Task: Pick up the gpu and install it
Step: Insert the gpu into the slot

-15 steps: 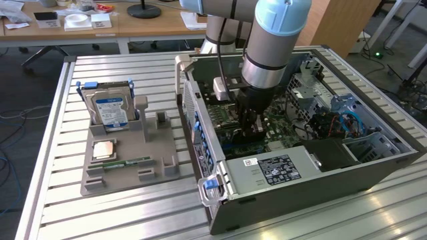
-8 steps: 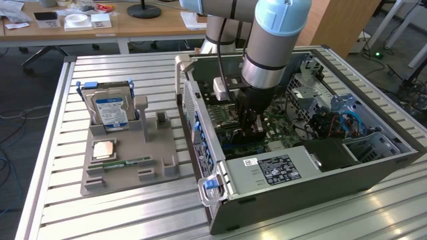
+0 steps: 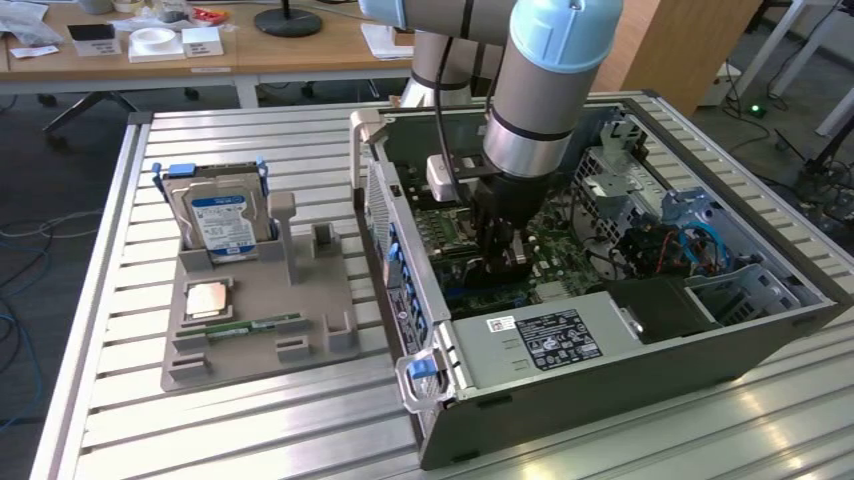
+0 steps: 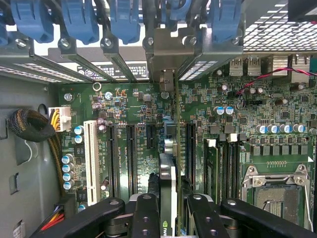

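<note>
1. Here, in the exterior view, the gripper (image 3: 505, 262) is down inside the open computer case (image 3: 747, 330), over the motherboard (image 3: 554, 262).
2. In the wrist view its fingers (image 4: 144, 218) clamp the gpu (image 4: 168, 171) edge-on (bracket toward the rear slots); it is the install step, which by the look calls for straight, aligned seating.

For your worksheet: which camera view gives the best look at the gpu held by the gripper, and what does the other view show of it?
The wrist view. There the gpu runs edge-on from the gripper to its silver bracket at the case's rear slots, above the motherboard. In the exterior view the gripper reaches down inside the computer case, and the card cannot be told from the dark fingers.
</note>
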`<state>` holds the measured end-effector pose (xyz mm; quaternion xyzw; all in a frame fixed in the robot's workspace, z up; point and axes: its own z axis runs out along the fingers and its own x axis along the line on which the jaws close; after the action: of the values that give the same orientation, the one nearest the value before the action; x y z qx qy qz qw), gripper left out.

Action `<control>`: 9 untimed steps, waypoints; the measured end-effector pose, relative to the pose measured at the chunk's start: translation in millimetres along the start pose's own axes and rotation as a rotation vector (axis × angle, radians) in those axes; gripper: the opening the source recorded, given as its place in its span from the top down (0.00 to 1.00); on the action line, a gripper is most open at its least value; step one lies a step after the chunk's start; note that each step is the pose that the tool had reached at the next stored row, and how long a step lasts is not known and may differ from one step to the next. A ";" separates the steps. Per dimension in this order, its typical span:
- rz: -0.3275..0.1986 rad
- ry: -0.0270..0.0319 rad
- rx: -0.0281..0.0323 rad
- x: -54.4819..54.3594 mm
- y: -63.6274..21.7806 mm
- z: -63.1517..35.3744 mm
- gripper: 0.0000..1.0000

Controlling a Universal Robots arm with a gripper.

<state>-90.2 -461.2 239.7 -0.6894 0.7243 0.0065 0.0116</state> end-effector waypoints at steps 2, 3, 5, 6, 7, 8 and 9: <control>0.000 -0.0001 0.0001 0.0 0.0 0.5 0.73; 0.000 -0.0001 0.0001 0.0 0.0 0.5 0.73; 0.000 0.0000 0.0000 0.0 0.0 0.4 0.73; 0.000 0.0000 0.0001 0.0 0.0 0.4 0.73; 0.000 0.0000 0.0000 0.0 0.0 0.4 0.73; 0.000 0.0000 0.0000 0.0 0.0 0.4 0.73; 0.000 0.0000 0.0000 0.0 0.0 0.4 0.73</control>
<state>-90.2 -461.2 239.3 -0.6893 0.7243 0.0065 0.0116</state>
